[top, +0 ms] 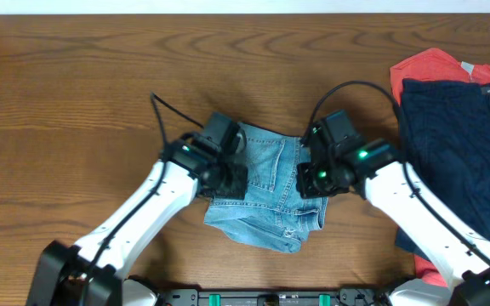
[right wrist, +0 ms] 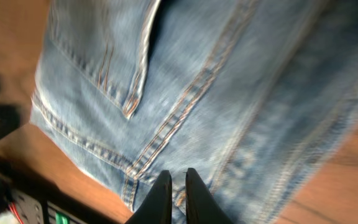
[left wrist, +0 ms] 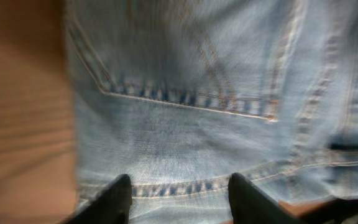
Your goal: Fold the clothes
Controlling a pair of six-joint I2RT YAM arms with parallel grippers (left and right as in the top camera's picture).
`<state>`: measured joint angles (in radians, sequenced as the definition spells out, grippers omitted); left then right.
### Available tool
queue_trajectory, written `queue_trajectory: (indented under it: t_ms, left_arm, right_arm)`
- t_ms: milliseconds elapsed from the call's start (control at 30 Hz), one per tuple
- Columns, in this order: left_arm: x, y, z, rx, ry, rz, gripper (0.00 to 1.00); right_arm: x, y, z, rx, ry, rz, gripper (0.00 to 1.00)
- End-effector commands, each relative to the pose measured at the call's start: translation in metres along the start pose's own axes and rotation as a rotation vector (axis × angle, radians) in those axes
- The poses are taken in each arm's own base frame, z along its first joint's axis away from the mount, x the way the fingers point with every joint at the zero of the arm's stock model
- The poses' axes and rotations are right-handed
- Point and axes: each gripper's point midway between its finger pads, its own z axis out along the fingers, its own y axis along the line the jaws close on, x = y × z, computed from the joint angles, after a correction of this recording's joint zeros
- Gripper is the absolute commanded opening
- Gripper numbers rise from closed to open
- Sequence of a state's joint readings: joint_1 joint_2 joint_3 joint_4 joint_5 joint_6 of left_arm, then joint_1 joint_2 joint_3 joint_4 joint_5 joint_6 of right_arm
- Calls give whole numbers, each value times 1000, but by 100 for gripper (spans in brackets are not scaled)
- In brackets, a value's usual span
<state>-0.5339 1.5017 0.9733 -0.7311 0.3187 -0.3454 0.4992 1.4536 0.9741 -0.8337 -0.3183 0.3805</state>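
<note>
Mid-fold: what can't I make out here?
Overhead: wrist housings hide the tips of left gripper and right gripper.
Right wrist: blur; unclear whether its nearly shut fingers pinch the jeans.
Left wrist: blurred; jeans cut off by edges.
Overhead: red garment and navy garment cut by right edge.

This looks like a robot lab. Two white arms [top: 143, 204] with little green lights [top: 362, 155] sit at a wood table [top: 58, 85]. A clothes pile [top: 458, 127] lies right of the right gripper [top: 309, 182].

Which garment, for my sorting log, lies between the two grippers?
The light-blue jeans, mid-table; the navy garment and red garment lie piled at the right edge.
</note>
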Motion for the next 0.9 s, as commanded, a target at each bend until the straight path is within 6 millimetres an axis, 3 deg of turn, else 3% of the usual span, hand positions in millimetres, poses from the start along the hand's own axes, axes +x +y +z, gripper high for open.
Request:
queue_trajectory:
  t_ms: [0, 167, 267, 333, 433, 533, 633, 767, 867]
  left_arm:
    - [34, 16, 36, -35, 121, -35, 36]
    - [62, 39, 61, -95, 233, -88, 27]
    - [51, 46, 63, -94, 205, -110, 27]
    - [28, 49, 60, -66, 132, -110, 27]
    - [-15, 53, 48, -29, 9, -100, 27]
    - [-61, 54, 26, 1, -118, -80, 27]
    - [-95, 53, -6, 3, -192, -28, 27]
    - [-111, 49, -56, -12, -184, -30, 31]
    - [-96, 41, -79, -18, -107, -52, 32]
  right_arm:
    - [37, -6, 31, 26, 116, -13, 8]
    - [82, -34, 70, 92, 241, 115, 2]
    - [96, -44, 78, 101, 287, 152, 1]
    - [94, -40, 77, 78, 286, 140, 2]
    - [83, -19, 73, -26, 265, 98, 3]
    - [52, 20, 63, -201, 171, 27, 5]
    - [18, 48, 44, -289, 54, -33, 11]
    - [-18, 71, 8, -311, -87, -93, 17]
    - [-34, 72, -12, -260, -160, -142, 22]
